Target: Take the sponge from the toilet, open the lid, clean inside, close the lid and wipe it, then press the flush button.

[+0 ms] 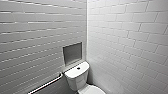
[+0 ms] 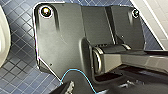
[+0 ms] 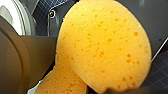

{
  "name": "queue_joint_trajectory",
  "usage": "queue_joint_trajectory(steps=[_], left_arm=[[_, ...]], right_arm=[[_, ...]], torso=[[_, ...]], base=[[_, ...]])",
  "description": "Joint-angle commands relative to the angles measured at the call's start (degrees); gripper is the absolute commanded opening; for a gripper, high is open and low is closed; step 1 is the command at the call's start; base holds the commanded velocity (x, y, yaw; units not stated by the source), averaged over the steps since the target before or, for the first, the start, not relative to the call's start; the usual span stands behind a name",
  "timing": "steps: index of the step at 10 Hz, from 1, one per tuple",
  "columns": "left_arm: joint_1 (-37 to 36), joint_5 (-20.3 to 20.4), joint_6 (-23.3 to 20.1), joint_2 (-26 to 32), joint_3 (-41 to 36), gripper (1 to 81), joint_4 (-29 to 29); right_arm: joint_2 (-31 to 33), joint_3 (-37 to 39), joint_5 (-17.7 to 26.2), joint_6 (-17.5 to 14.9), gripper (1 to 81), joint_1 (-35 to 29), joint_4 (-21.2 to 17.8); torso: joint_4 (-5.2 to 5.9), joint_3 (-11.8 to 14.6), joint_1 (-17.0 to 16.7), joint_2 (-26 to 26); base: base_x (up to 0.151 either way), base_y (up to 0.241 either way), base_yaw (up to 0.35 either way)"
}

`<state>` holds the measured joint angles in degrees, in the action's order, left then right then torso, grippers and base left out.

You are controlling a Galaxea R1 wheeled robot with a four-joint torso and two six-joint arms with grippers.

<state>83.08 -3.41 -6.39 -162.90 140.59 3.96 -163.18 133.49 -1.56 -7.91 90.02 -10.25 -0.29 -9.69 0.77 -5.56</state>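
Right gripper (image 3: 117,90): pinching the sponge (image 3: 105,47), as far as I can judge. It sits right up against the wrist camera, orange face on, bent over on itself, with dark tiled floor (image 3: 160,75) behind it. Left gripper (image 2: 75,87): can't tell if it's spread or closed; same floor under it.

Head view: toilet (image 1: 77,77) at 6 o'clock, flush button (image 1: 78,68) centred on the tank cover, a sliver of the lid (image 1: 93,90) at 5 o'clock of the tank. Grey wall niche (image 1: 72,53) is at 12 o'clock of the tank, rail (image 1: 47,85) at 8 o'clock.

Step, my read: pick-up done, lid work pending. Can't tell whether the lid is up or down. Next move needs the lid's front edge in sight and the sponge kept gripped.
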Motion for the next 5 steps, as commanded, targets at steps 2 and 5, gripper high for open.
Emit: queue_joint_trajectory(steps=[2, 5], left_arm=[[-2.4, -3.5, -0.5, 0.6, -0.5, 81.1, -0.6], [-2.4, -3.4, -0.5, 0.6, -0.5, 81.1, -0.8]], right_arm=[[0.3, -1.0, 3.6, -0.3, 1.0, -1.5, -0.3], [0.4, -1.0, 3.6, -0.3, 1.0, -1.5, -0.4]], torso=[[0.0, 0.0, 0.0, 0.0], [0.0, 0.0, 0.0, 0.0]], base=[[0.0, 0.0, 0.0], [0.0, 0.0, 0.0]])
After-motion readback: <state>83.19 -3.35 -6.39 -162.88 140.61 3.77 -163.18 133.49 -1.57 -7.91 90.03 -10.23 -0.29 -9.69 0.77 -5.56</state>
